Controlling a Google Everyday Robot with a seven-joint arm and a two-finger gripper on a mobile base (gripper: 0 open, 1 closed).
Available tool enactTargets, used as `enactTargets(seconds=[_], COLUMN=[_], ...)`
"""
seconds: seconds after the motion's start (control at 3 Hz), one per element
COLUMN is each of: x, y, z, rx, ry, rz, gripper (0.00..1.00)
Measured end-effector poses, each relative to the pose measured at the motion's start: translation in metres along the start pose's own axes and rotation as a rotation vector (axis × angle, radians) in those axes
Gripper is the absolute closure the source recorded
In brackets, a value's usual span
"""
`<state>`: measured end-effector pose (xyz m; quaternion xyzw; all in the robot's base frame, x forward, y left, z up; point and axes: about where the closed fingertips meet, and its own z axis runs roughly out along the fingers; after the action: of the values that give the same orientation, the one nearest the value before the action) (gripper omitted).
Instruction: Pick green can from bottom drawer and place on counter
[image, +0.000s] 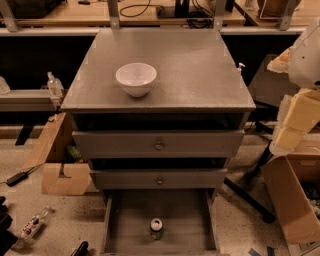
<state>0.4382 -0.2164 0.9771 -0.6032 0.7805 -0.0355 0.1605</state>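
Note:
The green can (156, 228) stands upright on the floor of the bottom drawer (130, 215), which is pulled open, near its front middle. The can's silver lid faces up. The counter (190, 70) is the grey top of the cabinet above and carries a white bowl (136, 78) at its front left. My gripper is in view. It is the white and yellow part at the right edge, level with the counter and well away from the can.
Two shut drawer fronts (159, 145) with brass knobs sit above the open drawer. Cardboard boxes stand on the floor at the left (60, 165) and right (292, 195). A clear plastic bottle (34, 222) lies at the bottom left. A wooden tabletop (65, 12) with cables runs behind.

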Motion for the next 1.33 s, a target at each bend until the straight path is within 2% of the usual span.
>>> enactTargets(seconds=[0.33,0.67,1.0,1.33], x=[0.001,0.019,0.060,0.081], y=[0.001,0.007,0.048,0.062], z=[0.003,0.032,0.107,0.152], rx=[0.000,-0.006,-0.026,0.034], ry=[-0.010,-0.136,-0.339,-0.513], rz=[0.005,0.067,0.147,0.235], gripper=[0.00,0.00,0.00,0.00])
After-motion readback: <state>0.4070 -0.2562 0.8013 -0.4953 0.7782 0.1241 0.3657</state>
